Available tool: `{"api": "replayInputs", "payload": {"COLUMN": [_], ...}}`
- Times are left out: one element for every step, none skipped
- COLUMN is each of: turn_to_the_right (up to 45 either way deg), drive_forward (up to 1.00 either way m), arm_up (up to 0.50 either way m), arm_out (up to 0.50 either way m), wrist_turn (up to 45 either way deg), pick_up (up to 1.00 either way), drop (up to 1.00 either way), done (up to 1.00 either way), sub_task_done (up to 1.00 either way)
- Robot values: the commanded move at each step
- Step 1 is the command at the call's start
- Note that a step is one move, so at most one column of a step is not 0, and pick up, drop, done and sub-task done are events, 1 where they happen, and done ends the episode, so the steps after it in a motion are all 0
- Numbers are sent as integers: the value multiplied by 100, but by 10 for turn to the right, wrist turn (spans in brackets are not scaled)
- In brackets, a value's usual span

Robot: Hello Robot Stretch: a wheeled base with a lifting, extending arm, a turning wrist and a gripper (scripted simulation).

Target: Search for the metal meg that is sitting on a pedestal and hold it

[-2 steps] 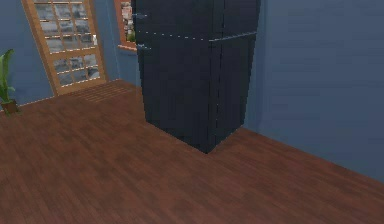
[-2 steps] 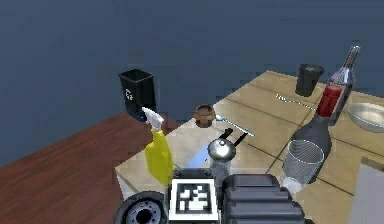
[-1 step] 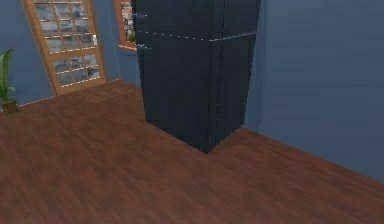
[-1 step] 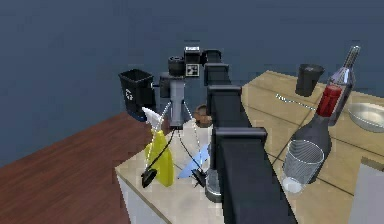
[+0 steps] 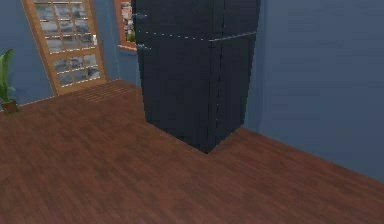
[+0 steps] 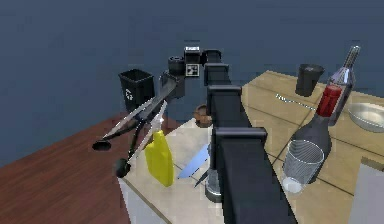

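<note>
In the arm side view a small dark cup (image 6: 310, 78), of cylinder shape and dull rather than shining, stands on the far part of the wooden table (image 6: 262, 90), near a bottle with red label (image 6: 335, 95) and a grey bowl (image 6: 368, 115); whether it is the metal mug I cannot tell. The end effector (image 6: 115, 155) is at the table's left corner, just beside a yellow bottle (image 6: 160, 160), and I cannot tell whether it holds anything. In the forward view a tall dark fridge (image 5: 200, 75) stands on the wooden floor (image 5: 90, 170).
</note>
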Motion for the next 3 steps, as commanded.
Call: {"api": "replayInputs", "payload": {"turn_to_the_right": [0, 0, 0], "drive_forward": [0, 0, 0], "arm_up": [0, 0, 0], "arm_out": [0, 0, 0], "wrist_turn": [450, 450, 450], "pick_up": [0, 0, 0], "drop": [0, 0, 0], "done": [0, 0, 0], "sub_task_done": [0, 0, 0]}}
